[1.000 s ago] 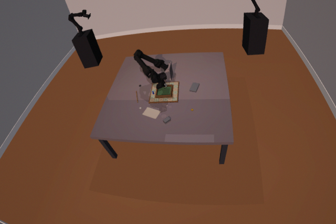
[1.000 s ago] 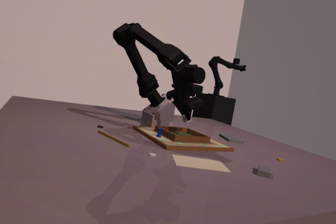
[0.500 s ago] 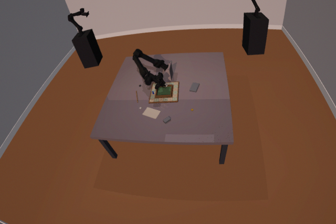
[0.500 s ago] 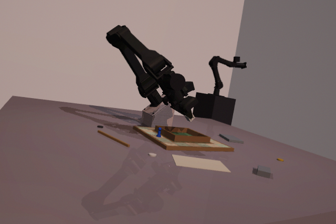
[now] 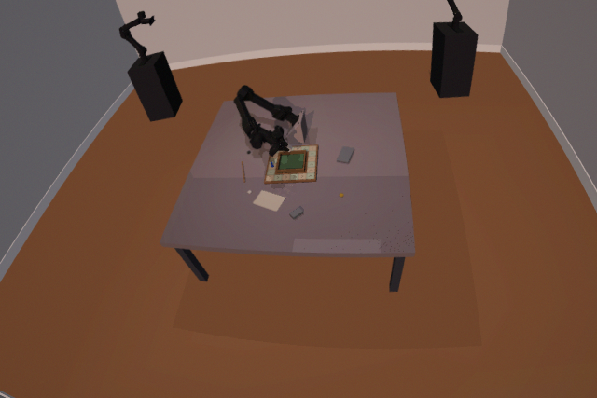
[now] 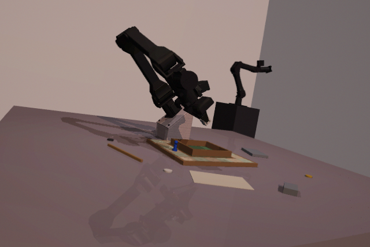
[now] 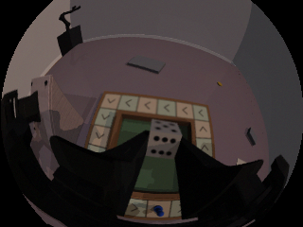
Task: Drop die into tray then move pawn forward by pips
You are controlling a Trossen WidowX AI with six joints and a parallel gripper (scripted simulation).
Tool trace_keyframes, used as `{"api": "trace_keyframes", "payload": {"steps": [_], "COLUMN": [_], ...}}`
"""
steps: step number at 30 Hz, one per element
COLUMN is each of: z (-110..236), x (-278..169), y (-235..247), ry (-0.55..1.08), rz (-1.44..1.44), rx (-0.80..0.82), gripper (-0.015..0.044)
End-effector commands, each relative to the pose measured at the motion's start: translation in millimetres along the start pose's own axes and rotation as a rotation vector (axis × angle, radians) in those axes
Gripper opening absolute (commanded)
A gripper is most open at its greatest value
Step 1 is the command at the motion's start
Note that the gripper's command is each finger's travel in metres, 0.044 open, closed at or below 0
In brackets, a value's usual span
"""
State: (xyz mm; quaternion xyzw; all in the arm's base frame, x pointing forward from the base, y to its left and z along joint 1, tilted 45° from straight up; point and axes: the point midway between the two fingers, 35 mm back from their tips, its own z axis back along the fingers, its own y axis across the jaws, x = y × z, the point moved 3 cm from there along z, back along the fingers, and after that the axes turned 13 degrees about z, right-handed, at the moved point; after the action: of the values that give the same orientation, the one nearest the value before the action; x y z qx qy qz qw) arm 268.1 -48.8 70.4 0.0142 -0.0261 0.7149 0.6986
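Observation:
My gripper (image 7: 162, 138) (image 5: 281, 146) (image 6: 205, 121) is shut on the white die (image 7: 162, 139) and holds it above the far left part of the tray. The die shows black pips in the wrist view. The board (image 5: 291, 177) (image 6: 208, 161) (image 7: 166, 106) lies flat on the table, with a ring of arrow squares around the brown-walled tray (image 5: 292, 171) (image 6: 203, 152) (image 7: 134, 130), which has a green floor. The blue pawn (image 5: 272, 162) (image 6: 174, 145) (image 7: 158, 210) stands upright on a square on the board's left side, apart from the gripper.
A wooden stick (image 5: 243, 171) (image 6: 125, 152) lies left of the board. A beige sheet (image 5: 269, 200) (image 6: 221, 180), a grey block (image 5: 296, 212) (image 6: 290, 188) and a small orange piece (image 5: 341, 195) (image 6: 308, 176) lie in front. A grey slab (image 5: 345, 154) (image 6: 254, 152) lies to the right.

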Motion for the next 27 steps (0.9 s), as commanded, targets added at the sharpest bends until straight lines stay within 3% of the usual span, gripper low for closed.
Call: {"api": "trace_keyframes", "payload": {"steps": [1, 11, 19, 23, 27], "z": [2, 1, 1, 25, 28], "x": [0, 0, 0, 27, 29], "y": [-1, -1, -1, -7, -8], "ry": [-0.006, 0.0, 0.0, -0.007, -0.008], "rz": [0.002, 0.0, 0.0, 0.002, 0.002], "rx": [-0.002, -0.002, -0.002, -0.002, -0.002], "gripper": [0.0, 0.0, 0.021, 0.0315, 0.042]}}
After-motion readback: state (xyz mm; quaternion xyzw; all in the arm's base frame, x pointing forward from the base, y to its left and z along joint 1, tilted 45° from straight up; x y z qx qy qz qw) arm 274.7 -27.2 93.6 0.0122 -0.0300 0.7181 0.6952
